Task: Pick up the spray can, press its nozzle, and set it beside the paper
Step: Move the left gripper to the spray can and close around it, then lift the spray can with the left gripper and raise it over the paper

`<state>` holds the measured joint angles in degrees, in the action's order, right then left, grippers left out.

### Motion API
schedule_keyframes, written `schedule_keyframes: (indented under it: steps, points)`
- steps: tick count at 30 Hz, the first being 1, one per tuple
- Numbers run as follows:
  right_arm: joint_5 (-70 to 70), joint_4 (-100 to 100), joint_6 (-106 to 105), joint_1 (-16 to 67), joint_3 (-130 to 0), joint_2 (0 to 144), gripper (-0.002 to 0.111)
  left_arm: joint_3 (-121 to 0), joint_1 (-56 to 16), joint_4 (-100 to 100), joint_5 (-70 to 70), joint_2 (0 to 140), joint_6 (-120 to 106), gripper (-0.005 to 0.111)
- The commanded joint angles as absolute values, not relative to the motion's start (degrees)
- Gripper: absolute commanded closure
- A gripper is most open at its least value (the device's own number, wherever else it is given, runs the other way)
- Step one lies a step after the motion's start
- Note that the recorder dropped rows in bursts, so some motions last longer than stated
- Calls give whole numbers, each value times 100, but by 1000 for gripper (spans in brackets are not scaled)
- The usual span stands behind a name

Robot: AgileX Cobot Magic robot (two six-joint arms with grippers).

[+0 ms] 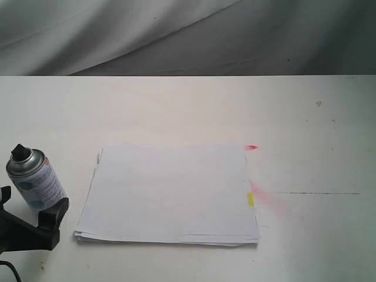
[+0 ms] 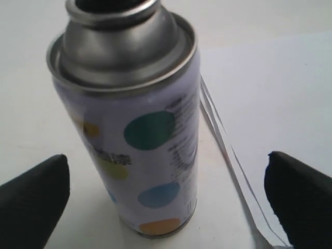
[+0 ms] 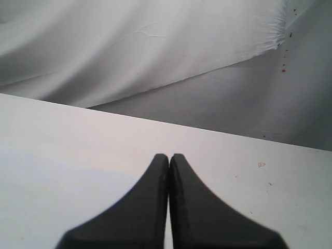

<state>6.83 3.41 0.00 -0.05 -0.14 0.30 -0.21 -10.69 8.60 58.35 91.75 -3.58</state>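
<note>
The spray can [image 1: 35, 179] stands upright on the white table at the far left, silver with a white dotted label; its black nozzle [image 1: 21, 152] crowns the top. My left gripper [image 1: 32, 202] is open, its black fingers on either side of the can's lower body without touching it. In the left wrist view the can [image 2: 140, 150] fills the middle, with a finger [image 2: 33, 197] on each side and the nozzle [image 2: 106, 6] cut off by the frame edge. The paper [image 1: 170, 191] lies flat just right of the can, its yellow tab [image 1: 250, 199] on the right edge. My right gripper [image 3: 169, 158] is shut and holds nothing.
Red-pink spray marks [image 1: 267, 197] stain the table by the paper's right edge, with a small red spot [image 1: 251, 147] near its far corner. A grey cloth backdrop [image 1: 188, 35] hangs behind the table's far edge. The paper's edge [image 2: 228, 155] lies close to the can.
</note>
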Motion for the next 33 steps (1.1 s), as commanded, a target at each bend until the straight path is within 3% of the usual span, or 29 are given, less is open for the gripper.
schedule_keyframes:
  steps: [1,22,33]
  points:
    - [676,390,-43,15,0,0,108,0,-1094,937,6210,9225,-335,12]
    - [676,390,-43,15,0,0,108,-568,-1084,1473,5452,9225,-636,12]
    - [676,390,-43,15,0,0,108,-568,-720,1285,5351,9225,-639,12]
